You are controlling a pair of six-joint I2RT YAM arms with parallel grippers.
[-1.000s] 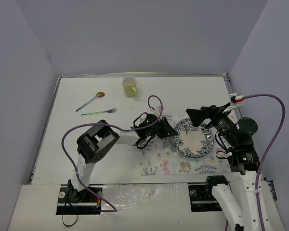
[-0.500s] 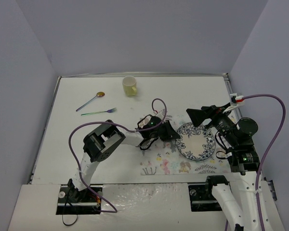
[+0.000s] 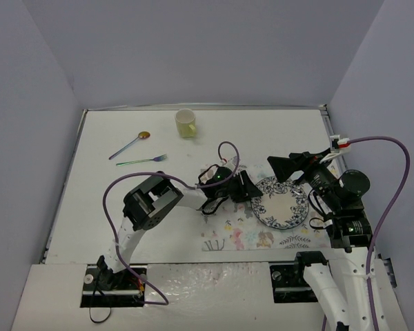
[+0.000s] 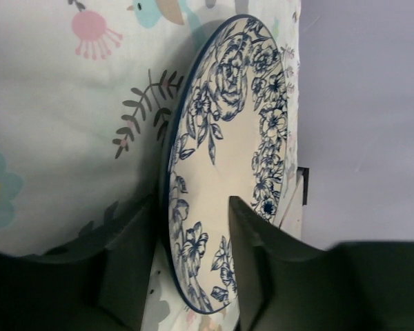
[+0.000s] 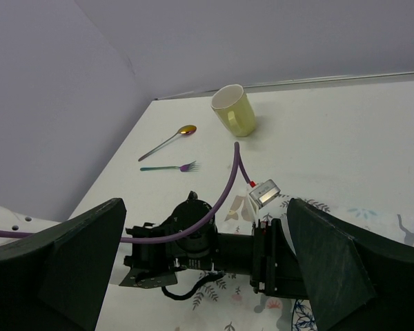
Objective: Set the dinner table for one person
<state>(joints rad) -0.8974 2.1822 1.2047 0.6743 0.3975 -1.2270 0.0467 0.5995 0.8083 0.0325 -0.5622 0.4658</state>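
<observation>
The dinner table (image 3: pixel 124 207), matte white with thin metal edge strips, spans the floor between the grey walls. On its near right lies a pastel-printed mat (image 3: pixel 234 236), where the left gripper (image 3: pixel 252 188) stands open around the rim of a blue-flowered plate (image 3: pixel 281 205). The right gripper (image 5: pixel 207 204) is spread wide, holding nothing.

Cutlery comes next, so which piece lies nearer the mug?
The gold-bowled spoon: its bowl points toward the yellow mug, while the fork lies farther from it.

Robot lab cell, plain lilac walls (image 3: pixel 193 48), white dinner table (image 3: pixel 276 131), purple cables (image 5: pixel 229 185)
</observation>
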